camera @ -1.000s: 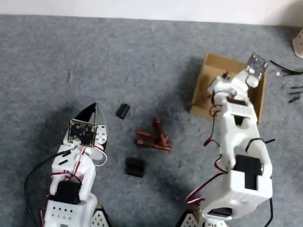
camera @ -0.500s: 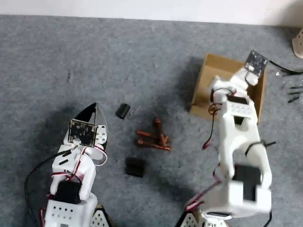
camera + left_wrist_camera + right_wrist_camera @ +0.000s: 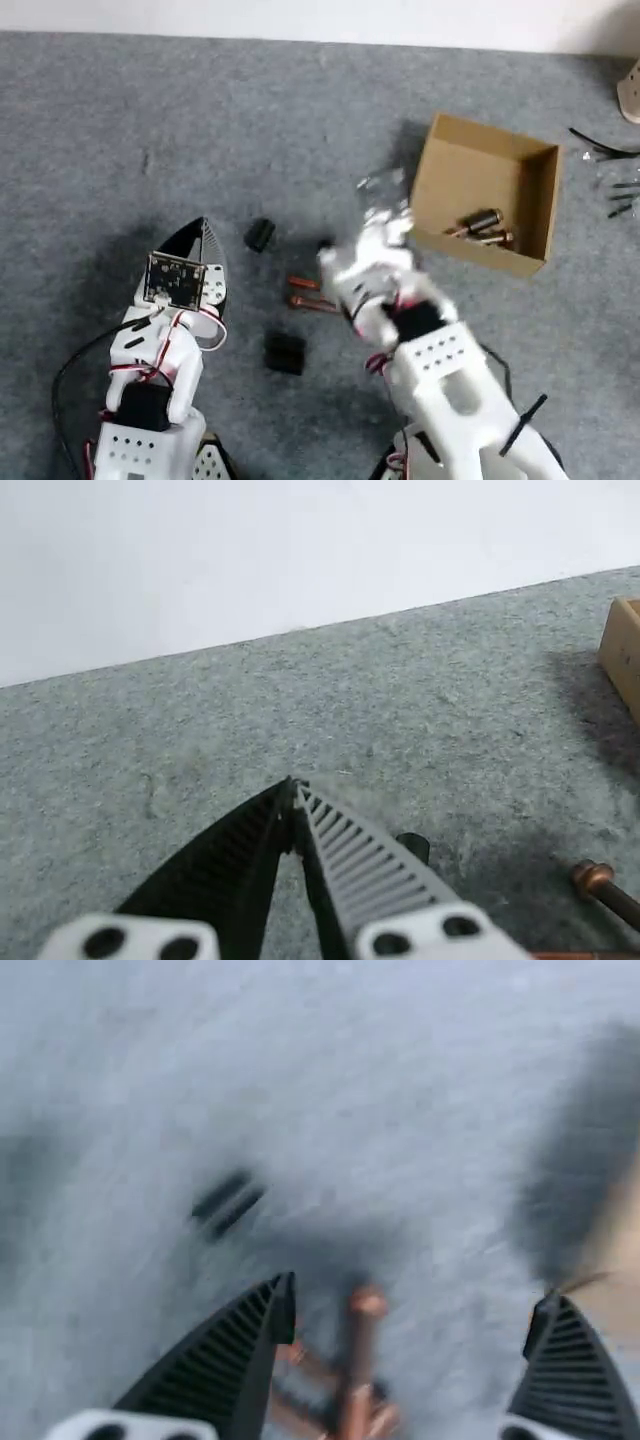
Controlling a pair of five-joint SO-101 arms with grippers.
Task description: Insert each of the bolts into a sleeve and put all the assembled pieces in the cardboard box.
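The cardboard box (image 3: 428, 185) stands open at the right, with assembled bolt-and-sleeve pieces (image 3: 480, 226) inside. Copper bolts (image 3: 310, 297) lie in a small heap mid-table. One black sleeve (image 3: 260, 235) sits left of the heap and another (image 3: 285, 353) lies nearer the arms. My right gripper (image 3: 335, 262) hangs over the heap. In its wrist view it (image 3: 412, 1315) is open wide, with a bolt (image 3: 355, 1360) below the gap and a sleeve (image 3: 228, 1200) beyond. My left gripper (image 3: 203, 226) rests shut and empty at the lower left, and in its wrist view (image 3: 292, 790) a sleeve (image 3: 412, 847) peeks from behind one finger.
Black cables and small loose parts (image 3: 612, 182) lie right of the box, and a pale object (image 3: 630, 90) sits at the far right edge. A white wall borders the grey carpet at the back. Open carpet stretches across the far left.
My right arm has swung left, away from the cardboard box, and now hangs over the bolt heap. The pieces inside the box are now uncovered. My left arm has not moved.
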